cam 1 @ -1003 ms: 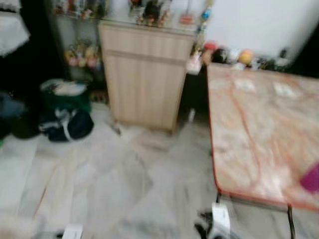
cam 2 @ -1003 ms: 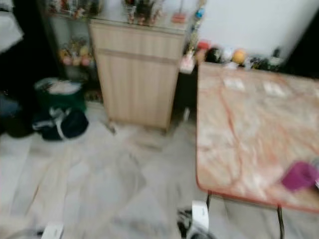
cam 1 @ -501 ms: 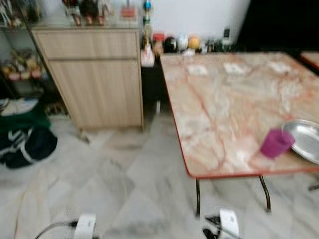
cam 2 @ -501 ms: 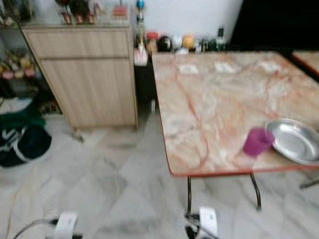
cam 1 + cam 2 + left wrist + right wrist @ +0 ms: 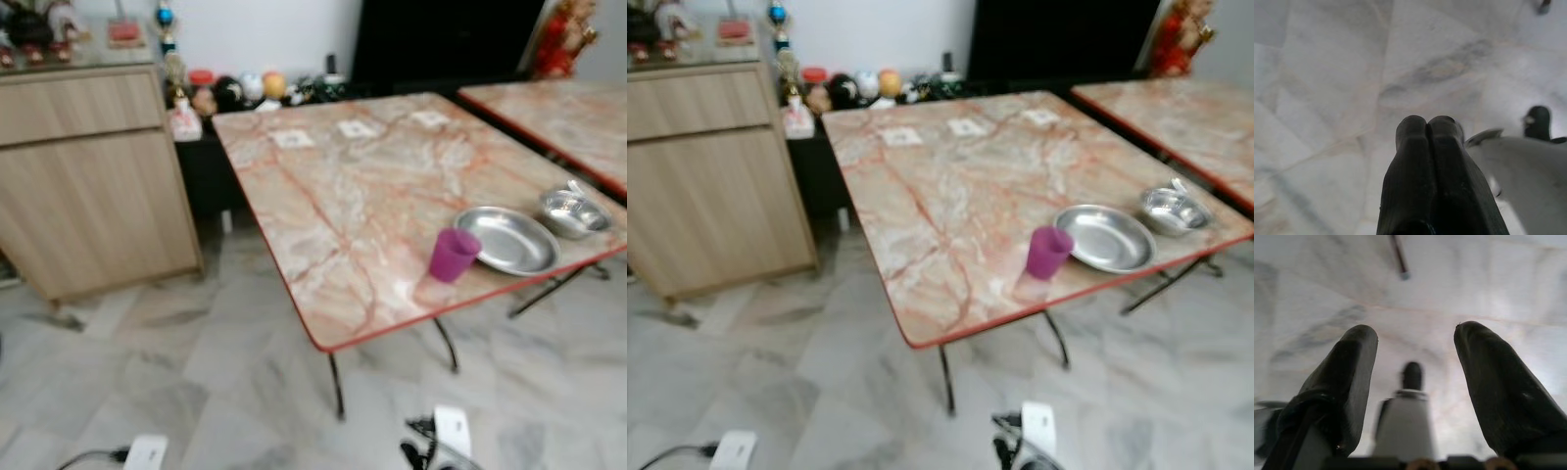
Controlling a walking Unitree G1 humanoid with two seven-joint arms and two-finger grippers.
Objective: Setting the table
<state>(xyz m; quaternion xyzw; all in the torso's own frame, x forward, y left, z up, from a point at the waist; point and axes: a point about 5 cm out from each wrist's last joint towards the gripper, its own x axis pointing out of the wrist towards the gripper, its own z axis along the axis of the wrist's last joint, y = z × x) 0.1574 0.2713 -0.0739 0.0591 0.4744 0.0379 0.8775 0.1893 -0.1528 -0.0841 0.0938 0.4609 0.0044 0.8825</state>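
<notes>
A marble-patterned table (image 5: 343, 186) with a red rim stands ahead on thin metal legs. Near its front right edge sit a purple cup (image 5: 453, 255), a flat steel plate (image 5: 506, 239) to the cup's right, and a small steel bowl (image 5: 573, 211) further right. Both arms hang low over the floor. In the left wrist view, my left gripper (image 5: 1427, 128) is shut with nothing in it, above marble floor. In the right wrist view, my right gripper (image 5: 1415, 335) is open and empty, also above the floor.
A light wooden cabinet (image 5: 88, 176) stands left of the table, with ornaments on top. Small objects line the wall behind the table (image 5: 240, 88). A second marble-patterned table (image 5: 558, 108) stands at the right. Grey marble floor (image 5: 196, 382) lies between me and the table.
The camera has swung right: the cabinet slid left, the table moved to the centre, and the steel bowl and second table came into view. The things themselves have not moved.
</notes>
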